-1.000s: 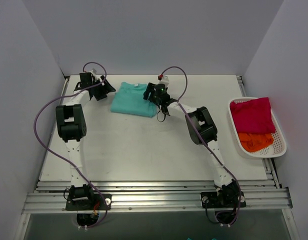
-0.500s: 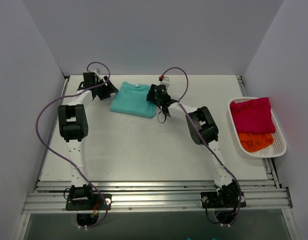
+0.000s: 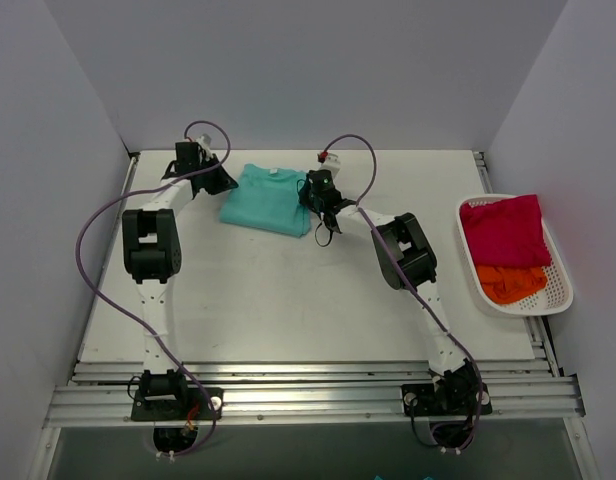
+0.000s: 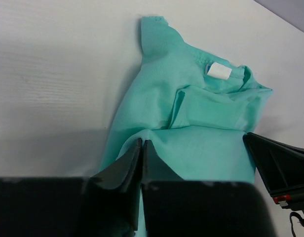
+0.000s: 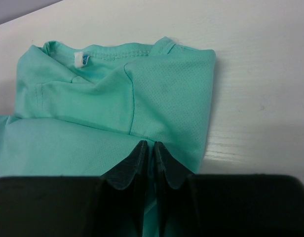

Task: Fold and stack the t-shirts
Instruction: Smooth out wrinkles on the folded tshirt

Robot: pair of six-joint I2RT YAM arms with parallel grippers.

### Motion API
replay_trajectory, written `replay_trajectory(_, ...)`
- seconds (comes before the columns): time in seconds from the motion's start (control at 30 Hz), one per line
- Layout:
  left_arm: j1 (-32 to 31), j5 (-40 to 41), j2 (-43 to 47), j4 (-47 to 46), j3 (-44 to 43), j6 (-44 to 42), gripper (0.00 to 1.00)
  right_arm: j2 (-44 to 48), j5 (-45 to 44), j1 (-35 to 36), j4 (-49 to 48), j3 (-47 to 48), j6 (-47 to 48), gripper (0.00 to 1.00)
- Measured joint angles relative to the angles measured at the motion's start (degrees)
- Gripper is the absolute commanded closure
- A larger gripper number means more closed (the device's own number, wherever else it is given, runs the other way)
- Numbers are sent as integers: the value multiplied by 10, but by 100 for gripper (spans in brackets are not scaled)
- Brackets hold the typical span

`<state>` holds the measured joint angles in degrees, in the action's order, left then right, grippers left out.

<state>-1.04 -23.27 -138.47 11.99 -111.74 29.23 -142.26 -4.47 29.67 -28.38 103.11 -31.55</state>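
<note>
- teal t-shirt (image 3: 268,200): lies flat on the table (image 3: 288,310) near the far edge, left of the middle, and between the two arms. It looks partly folded, with the sleeves tucked in over the body.
- Handling (judgement): thin knit cloth, light and limp, with no stiffness. It will sag and drag from any pinch point, and the layers can slide apart. It is not fragile.
- Where to hold (judgement): pinch the two side edges at matching height, all layers together, and lift evenly. One-sided pull would skew the fold.
- left gripper (image 4: 141,148): jaws drawn to a thin slit at the shirt's left edge, teal cloth caught in it, so it reads as a pinch on the shirt.
- right gripper (image 5: 147,148): jaws likewise narrow, at the right edge just below the folded sleeve, cloth between them.
- Pointing: the collar and its white neck label (image 4: 218,70) face the far edge of the table, a fold faces the near edge.
- Long axis: as it lies, the bundle is wider than deep. It runs roughly along the far edge, slightly tilted, with its right near corner lowest.
- magenta-red t-shirt (image 3: 503,228) and orange t-shirt (image 3: 508,283): crumpled in the white basket (image 3: 560,292) at the table's right edge, well apart from the arms.
</note>
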Motion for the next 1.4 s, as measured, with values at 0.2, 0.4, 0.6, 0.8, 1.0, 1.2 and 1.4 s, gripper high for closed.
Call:
replay_trajectory(0.2,-4,-2,0,0,0,-2,98,0,0,0,0,0,0,97)
replay_trajectory(0.4,-5,-1,13,-2,21,0,98,22,0,0,-16,-47,-2,100)
replay_trajectory(0.6,-19,12,124,0,138,0,98,125,-6,6,-9,-160,-1,100)
replay_trajectory(0.8,-40,33,301,-11,273,1,98,263,-19,22,-12,-262,-1,100)
replay_trajectory(1.0,-65,61,468,-21,405,3,98,389,-47,49,-13,-352,-2,100)
replay_trajectory(1.2,-77,89,566,7,439,4,98,464,-86,92,26,-386,-3,100)
replay_trajectory(1.4,-95,114,675,24,467,17,98,546,-130,135,69,-408,-3,100)
